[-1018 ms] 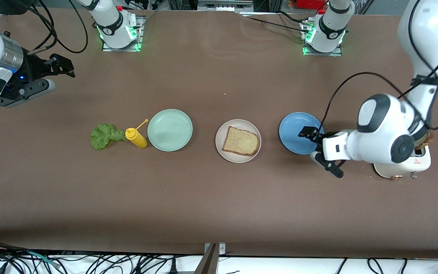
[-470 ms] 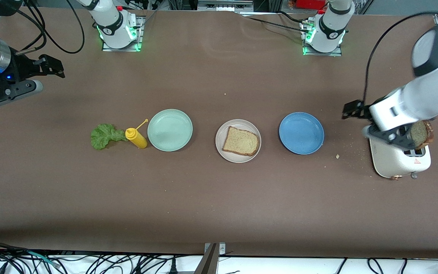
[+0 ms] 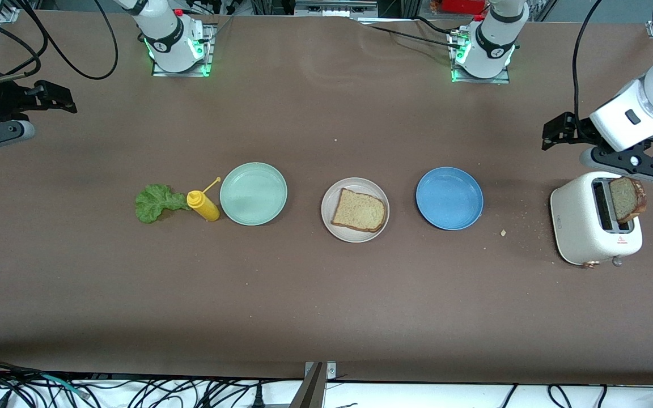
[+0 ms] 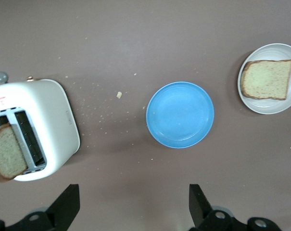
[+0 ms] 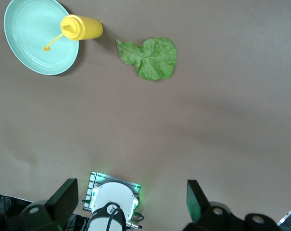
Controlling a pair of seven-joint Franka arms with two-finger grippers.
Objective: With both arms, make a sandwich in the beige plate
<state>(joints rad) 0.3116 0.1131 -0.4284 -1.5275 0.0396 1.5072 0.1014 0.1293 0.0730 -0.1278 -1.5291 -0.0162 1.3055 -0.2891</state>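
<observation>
Front: one bread slice (image 3: 359,210) already sits in the beige plate (image 3: 327,198), so you still need the lettuce (image 3: 156,202) and the second slice (image 3: 627,199), which stands up out of the toaster (image 3: 579,226). Left gripper (image 3: 573,139) hangs over the table just by the toaster, right gripper (image 3: 32,105) over its own table end; both empty. Left wrist: fingers (image 4: 68,202) spread wide, toaster and blue plate (image 4: 180,114) below. Right wrist: fingers (image 5: 63,195) spread, lettuce beside the mustard bottle (image 5: 82,27) and green plate (image 5: 30,48).

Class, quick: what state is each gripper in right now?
Left gripper: open, empty, beside the toaster.
Right gripper: open, empty, over the table's end.
</observation>
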